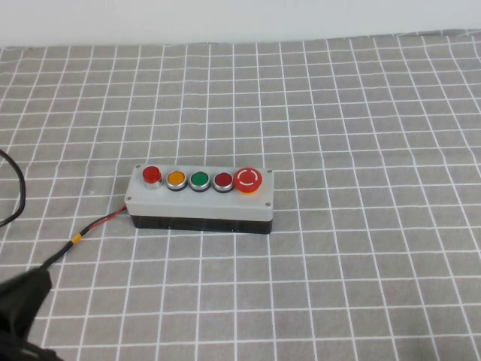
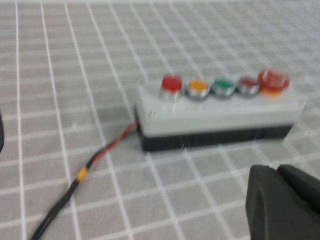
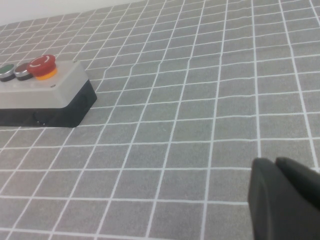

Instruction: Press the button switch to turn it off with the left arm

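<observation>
The button switch (image 1: pixel 151 175) is a small round bright-red button with a silver ring at the left end of the row on the grey box (image 1: pixel 199 204). It also shows in the left wrist view (image 2: pixel 171 83) on the box (image 2: pixel 215 119). My left gripper (image 1: pixel 36 284) is at the table's near-left corner, well short of the box and apart from it. In its wrist view the left gripper (image 2: pixel 274 170) has its fingers together with nothing between them. My right gripper (image 3: pixel 276 163) is shut and empty over bare cloth, to the right of the box (image 3: pixel 50 95). The switch is out of the right wrist view.
The box also carries an orange button (image 1: pixel 176 179), a green button (image 1: pixel 199 180), a darker-red button (image 1: pixel 223 180) and a large red mushroom button (image 1: pixel 248 180). A red-and-black wire (image 1: pixel 84 233) with a yellow band runs from the box's left end toward my left arm. Grey checked cloth covers the table.
</observation>
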Controlling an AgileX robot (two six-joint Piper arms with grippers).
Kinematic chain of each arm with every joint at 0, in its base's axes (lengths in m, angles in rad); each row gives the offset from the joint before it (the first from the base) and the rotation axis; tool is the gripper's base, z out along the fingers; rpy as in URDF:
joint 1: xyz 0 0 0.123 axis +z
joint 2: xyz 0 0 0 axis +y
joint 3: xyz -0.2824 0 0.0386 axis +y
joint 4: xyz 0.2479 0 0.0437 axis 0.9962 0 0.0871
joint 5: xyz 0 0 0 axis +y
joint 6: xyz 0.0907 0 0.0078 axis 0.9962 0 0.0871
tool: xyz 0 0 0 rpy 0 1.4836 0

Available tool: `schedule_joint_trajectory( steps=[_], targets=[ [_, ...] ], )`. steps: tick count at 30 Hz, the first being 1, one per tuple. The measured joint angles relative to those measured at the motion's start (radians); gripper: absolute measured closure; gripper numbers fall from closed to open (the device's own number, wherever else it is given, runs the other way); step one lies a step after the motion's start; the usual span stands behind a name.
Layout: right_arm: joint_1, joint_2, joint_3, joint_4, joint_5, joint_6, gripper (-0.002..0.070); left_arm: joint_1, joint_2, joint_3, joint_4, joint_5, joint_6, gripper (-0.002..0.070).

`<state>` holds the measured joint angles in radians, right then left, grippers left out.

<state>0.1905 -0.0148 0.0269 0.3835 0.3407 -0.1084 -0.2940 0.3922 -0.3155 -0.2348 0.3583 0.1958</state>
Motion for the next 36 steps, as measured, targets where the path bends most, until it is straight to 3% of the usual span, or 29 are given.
schedule_joint_trajectory(
  steps=[10,19,21,29,36],
  targets=[
    [0.000,0.000,0.000,0.000,0.000,0.000,0.0694,0.000,-0.004,0.044,0.049,0.014,0.010,0.0678],
    [0.000,0.000,0.000,0.000,0.000,0.000,0.0694,0.000,-0.117,0.306,0.109,-0.534,0.013,0.0678],
    [0.000,0.000,0.000,0.000,0.000,0.000,0.0694,0.007,-0.166,0.333,0.111,-0.578,0.013,0.0678],
    [0.000,0.000,0.000,0.000,0.000,0.000,0.0694,0.164,-0.323,0.340,0.127,-0.438,-0.002,0.0678],
    [0.000,0.000,0.000,0.000,0.000,0.000,0.0694,0.182,-0.401,0.342,0.163,-0.161,-0.059,0.0678]
  ],
)
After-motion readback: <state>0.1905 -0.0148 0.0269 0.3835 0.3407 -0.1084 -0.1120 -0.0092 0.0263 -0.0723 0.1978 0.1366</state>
